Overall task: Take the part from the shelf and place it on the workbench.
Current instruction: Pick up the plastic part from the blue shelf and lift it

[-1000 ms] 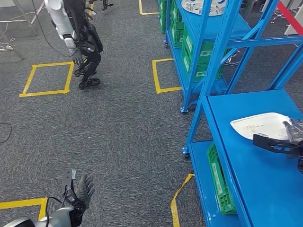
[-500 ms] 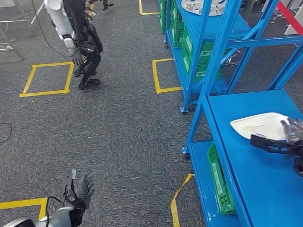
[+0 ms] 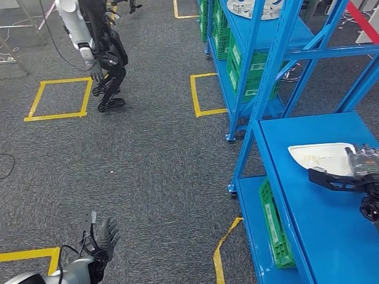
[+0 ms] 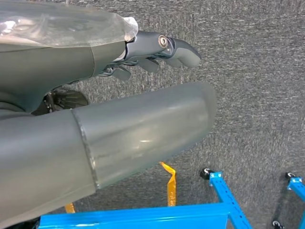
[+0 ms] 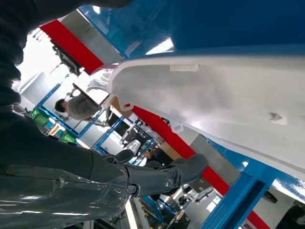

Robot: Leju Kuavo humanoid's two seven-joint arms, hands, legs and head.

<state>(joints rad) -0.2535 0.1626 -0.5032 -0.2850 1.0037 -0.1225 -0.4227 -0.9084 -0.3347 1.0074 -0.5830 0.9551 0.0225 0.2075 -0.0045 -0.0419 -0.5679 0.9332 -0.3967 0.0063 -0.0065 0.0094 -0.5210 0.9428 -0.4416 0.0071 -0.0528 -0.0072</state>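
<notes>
Right hand [image 3: 364, 163] has slid further over the white part [image 3: 320, 157], fingers apart.

The left hand [image 3: 103, 235] hangs low with fingers apart, holding nothing; the right hand [image 3: 363, 161] reaches forward, fingers extended.

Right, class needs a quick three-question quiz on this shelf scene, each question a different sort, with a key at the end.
1. True or false: the white part lies on the blue shelf.
2. Which hand reaches toward the part? A) left hand B) right hand
3. Fill in: the crates on the lower shelf level are ____ in colour.

Key: 1 true; 2 B, the left hand hangs over the carpet with its fingers apart, holding nothing; 3 green.
</notes>
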